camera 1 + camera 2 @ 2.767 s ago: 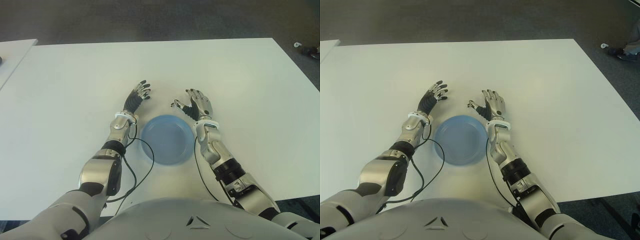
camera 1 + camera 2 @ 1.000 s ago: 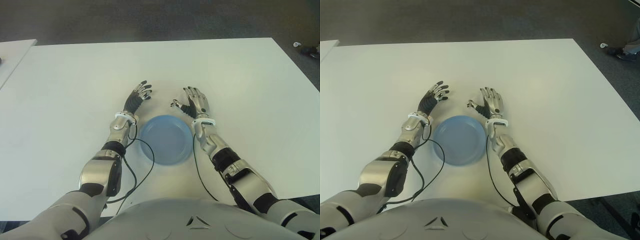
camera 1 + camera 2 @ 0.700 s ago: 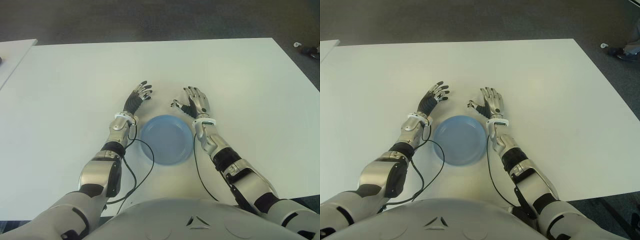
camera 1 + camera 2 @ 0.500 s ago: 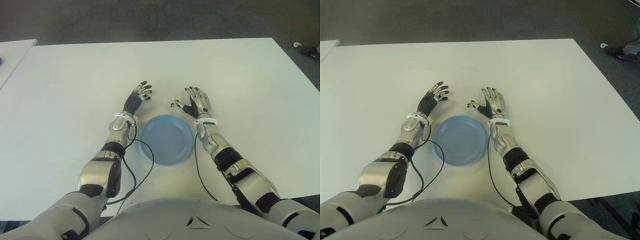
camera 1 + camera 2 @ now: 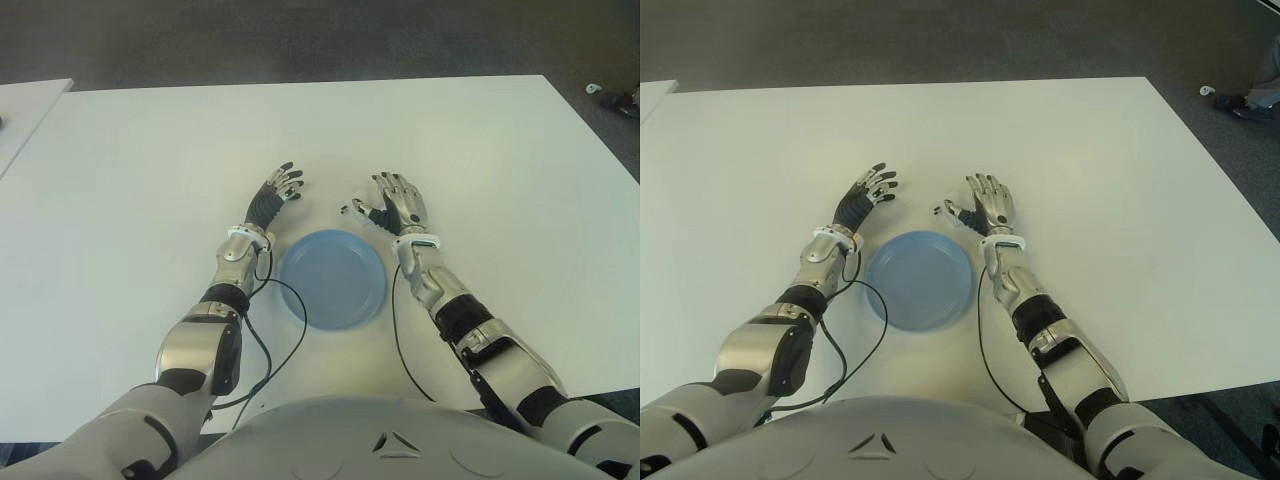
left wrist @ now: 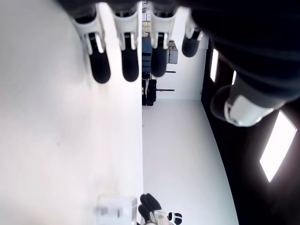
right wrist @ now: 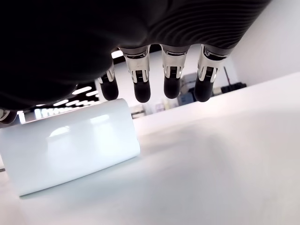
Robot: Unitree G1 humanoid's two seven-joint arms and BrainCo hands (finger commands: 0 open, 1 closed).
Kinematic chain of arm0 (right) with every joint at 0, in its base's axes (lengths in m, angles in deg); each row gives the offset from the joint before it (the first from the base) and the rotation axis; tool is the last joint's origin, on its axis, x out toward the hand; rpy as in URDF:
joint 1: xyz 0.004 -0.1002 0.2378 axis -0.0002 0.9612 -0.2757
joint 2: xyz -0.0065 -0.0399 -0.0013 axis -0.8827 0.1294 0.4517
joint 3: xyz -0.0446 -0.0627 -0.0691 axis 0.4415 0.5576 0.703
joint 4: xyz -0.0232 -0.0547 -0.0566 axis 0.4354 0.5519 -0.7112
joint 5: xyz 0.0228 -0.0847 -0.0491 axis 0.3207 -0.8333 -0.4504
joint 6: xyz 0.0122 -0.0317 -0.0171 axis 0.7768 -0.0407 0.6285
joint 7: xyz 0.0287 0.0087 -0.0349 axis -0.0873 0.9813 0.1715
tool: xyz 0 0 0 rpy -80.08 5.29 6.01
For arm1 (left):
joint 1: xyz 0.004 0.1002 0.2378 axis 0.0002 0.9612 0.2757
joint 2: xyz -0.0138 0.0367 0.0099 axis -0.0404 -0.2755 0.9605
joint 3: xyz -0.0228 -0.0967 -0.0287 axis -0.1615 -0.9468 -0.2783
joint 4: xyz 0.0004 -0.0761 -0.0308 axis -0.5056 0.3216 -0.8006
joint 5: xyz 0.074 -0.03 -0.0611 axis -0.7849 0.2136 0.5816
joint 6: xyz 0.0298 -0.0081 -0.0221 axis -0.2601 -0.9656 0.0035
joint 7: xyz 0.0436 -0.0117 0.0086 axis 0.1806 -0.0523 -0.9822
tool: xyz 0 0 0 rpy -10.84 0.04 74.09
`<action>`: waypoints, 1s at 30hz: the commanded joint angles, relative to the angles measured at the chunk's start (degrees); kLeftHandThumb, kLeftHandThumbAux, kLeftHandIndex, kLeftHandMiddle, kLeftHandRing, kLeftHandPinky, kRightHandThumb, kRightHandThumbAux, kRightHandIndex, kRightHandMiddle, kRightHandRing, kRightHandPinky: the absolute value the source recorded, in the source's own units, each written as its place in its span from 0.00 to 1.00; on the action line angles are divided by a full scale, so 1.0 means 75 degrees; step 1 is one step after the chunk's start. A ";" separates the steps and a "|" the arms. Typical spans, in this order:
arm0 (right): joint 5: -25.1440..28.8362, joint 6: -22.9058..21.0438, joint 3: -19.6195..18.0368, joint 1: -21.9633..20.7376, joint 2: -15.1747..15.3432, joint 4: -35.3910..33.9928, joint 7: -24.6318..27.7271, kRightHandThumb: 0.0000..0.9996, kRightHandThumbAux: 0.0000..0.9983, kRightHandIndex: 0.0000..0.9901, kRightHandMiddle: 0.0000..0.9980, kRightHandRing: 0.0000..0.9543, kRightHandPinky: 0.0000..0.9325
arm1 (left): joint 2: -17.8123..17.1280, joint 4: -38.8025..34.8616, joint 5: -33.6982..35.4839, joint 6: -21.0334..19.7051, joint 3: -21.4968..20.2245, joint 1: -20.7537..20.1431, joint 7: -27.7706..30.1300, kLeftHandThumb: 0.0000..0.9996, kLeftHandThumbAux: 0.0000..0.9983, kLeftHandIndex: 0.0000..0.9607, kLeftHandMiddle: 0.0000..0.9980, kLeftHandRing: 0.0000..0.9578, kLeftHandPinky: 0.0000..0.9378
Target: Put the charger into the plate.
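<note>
The small white glossy block-shaped charger [image 7: 70, 140] lies on the white table [image 5: 480, 150] under the right hand's [image 5: 395, 208] spread, empty fingers; light, stiff, probably slippery, best pinched across its flat sides. Left hand [image 5: 275, 192] open beside the round blue plate [image 5: 332, 279]

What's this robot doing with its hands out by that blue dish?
It is meant to put a white charger into the blue plate, and that has not happened yet: the plate holds nothing. The right hand is just beyond the plate on the white table, fingers extended over the charger beside it, without gripping it. The left hand shows open and idle on the plate's other side.
</note>
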 commanded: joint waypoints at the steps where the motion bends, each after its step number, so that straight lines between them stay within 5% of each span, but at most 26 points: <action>1: -0.0021 -0.0119 0.0016 0.0330 0.0153 -0.0276 0.0248 0.34 0.08 0.00 0.00 0.00 0.00 | 0.0024 0.0268 -0.0036 -0.0358 0.0001 0.0307 0.0079 0.00 0.50 0.03 0.16 0.19 0.22; 30: -0.0037 -0.0166 0.0117 0.0766 0.0118 -0.0148 0.0310 0.33 0.09 0.00 0.00 0.00 0.00 | 0.0082 0.0253 0.0002 -0.0360 0.0025 0.0284 0.0082 0.00 0.49 0.03 0.17 0.20 0.24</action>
